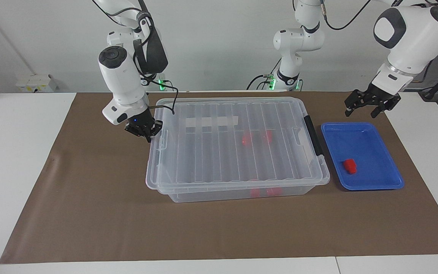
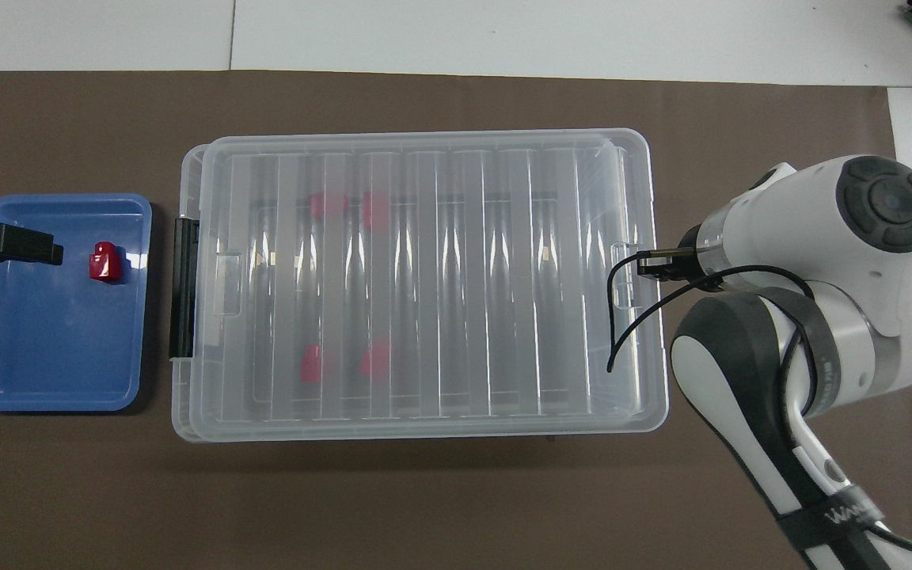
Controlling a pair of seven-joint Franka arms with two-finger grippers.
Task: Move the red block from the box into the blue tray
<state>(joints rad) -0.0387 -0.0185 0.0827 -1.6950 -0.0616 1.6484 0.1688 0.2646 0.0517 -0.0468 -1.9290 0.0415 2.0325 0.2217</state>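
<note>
The box is a clear bin, and its ribbed lid lies nearly square over it. Several red blocks show through the lid. One red block lies in the blue tray, beside the box at the left arm's end. My right gripper is shut, its tips at the lid's end rim; I cannot tell whether it pinches the rim. My left gripper hangs open and empty, raised over the tray.
A black latch sits on the box's end toward the tray. A white tape strip shows through the lid. Brown paper covers the table under everything. White table surface lies at both ends.
</note>
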